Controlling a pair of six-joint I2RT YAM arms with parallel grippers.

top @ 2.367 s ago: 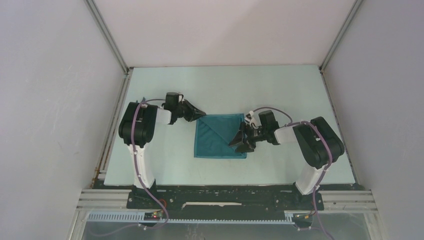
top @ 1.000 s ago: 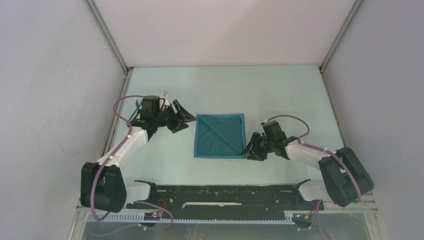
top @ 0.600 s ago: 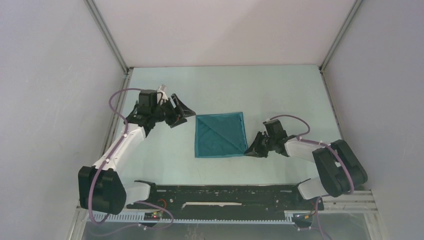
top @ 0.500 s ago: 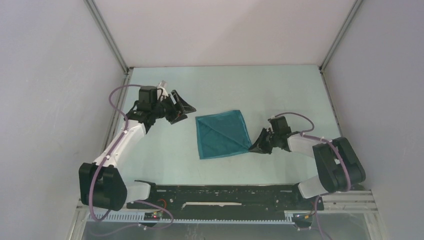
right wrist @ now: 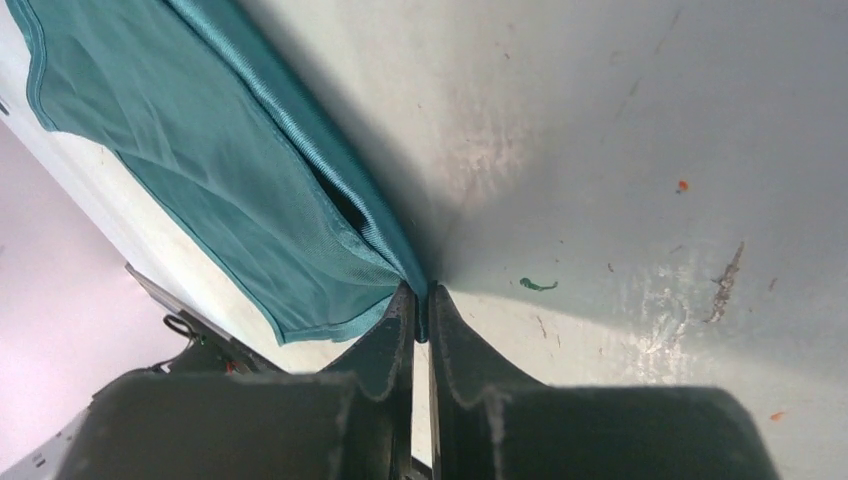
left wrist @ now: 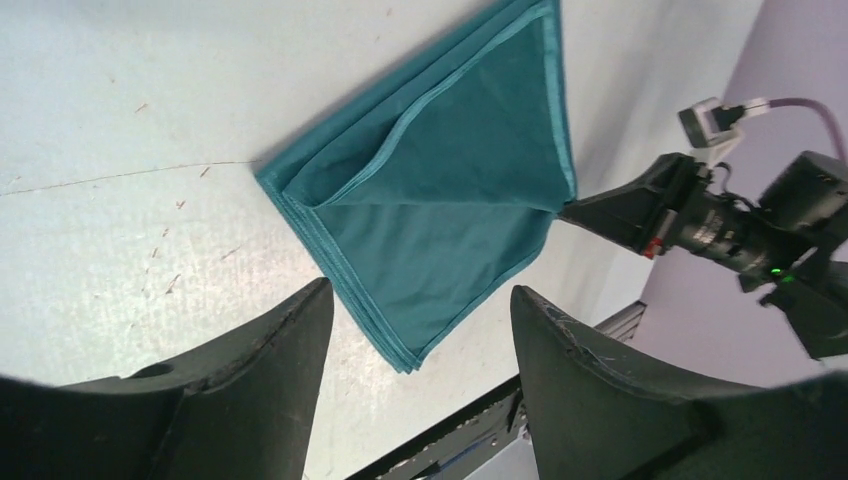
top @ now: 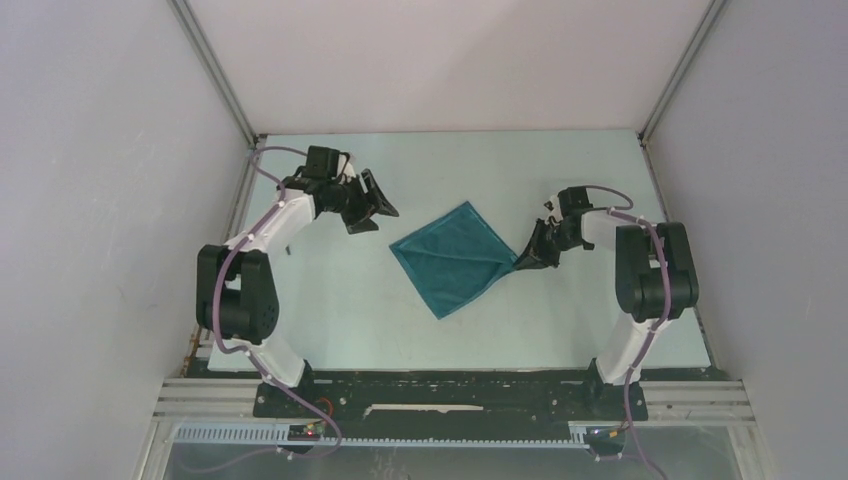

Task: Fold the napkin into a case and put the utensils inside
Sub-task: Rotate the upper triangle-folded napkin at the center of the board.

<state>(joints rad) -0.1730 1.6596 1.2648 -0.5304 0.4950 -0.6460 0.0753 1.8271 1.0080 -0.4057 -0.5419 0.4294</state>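
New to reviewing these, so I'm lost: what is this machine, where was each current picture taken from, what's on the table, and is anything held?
Two robot arms are bolted at the near edge of the table, each ending in a two-finger gripper. The wide picture looks down from above and behind them; the other two come from cameras on each wrist. One teal napkin, folded in layers, lies on the table. The right gripper is shut on its corner. The left gripper is open beside the cloth, holding nothing.
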